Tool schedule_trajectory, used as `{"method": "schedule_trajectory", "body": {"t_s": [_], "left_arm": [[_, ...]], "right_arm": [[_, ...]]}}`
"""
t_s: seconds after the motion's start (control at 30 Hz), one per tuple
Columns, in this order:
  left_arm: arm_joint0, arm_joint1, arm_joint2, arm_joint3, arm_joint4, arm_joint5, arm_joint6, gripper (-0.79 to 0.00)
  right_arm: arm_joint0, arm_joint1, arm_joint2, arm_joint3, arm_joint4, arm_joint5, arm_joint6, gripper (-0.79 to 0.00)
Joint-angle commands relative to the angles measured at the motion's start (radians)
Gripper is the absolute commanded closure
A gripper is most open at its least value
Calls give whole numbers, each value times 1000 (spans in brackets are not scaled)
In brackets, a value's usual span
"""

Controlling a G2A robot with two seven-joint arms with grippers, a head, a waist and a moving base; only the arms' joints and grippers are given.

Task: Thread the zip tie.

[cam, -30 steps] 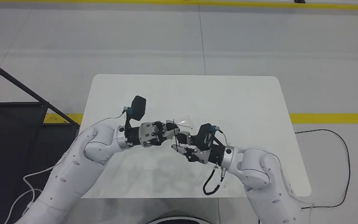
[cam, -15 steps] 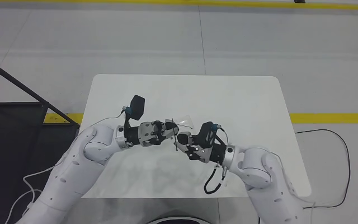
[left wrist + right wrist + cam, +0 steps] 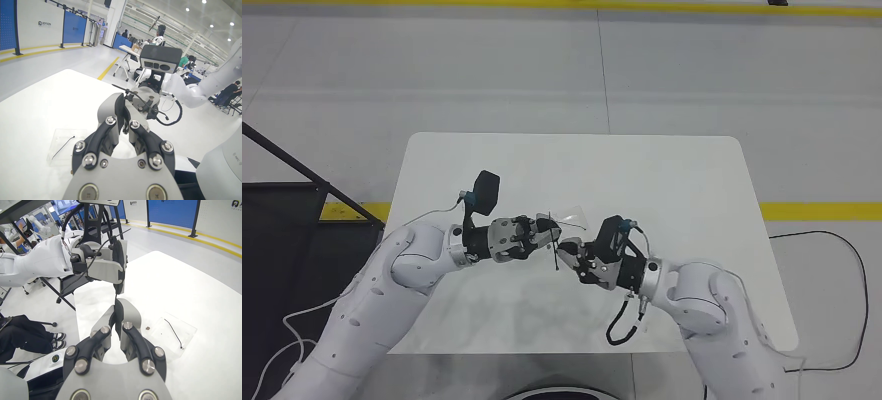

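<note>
While left fingers (image 3: 108, 108) clamp one zip tie (image 3: 119, 88), right fingers (image 3: 130, 311) together, a second zip tie (image 3: 63, 147) on one clear tray (image 3: 56, 135)

Left hand (image 3: 122, 115), right hand (image 3: 116, 313) clamped, tips facing

Wall panel (image 3: 44, 23): logo with a word beside it.
Arm shell (image 3: 237, 156): small symbol with letters.
Camera bracket (image 3: 111, 202): tiny lettering.

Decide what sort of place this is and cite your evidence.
Probably a factory hall or robotics workshop: yellow floor lines, blue partition panels, and high ceiling lights over workbenches where people work near another robot.
</note>
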Motion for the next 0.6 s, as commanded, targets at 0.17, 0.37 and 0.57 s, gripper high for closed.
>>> {"method": "schedule_trajectory", "body": {"t_s": [0.17,0.37,0.57], "left_arm": [[-2,-2,5,7,-20,0,-4,0],[-12,1,9,16,-89,13,-51,-785],[-16,8,1,27,-157,28,-104,-785]], "right_arm": [[3,6,-4,0,2,-3,-5,0],[-7,13,5,-5,-1,-19,-36,0],[-10,19,13,-5,11,-32,-56,0]]}}
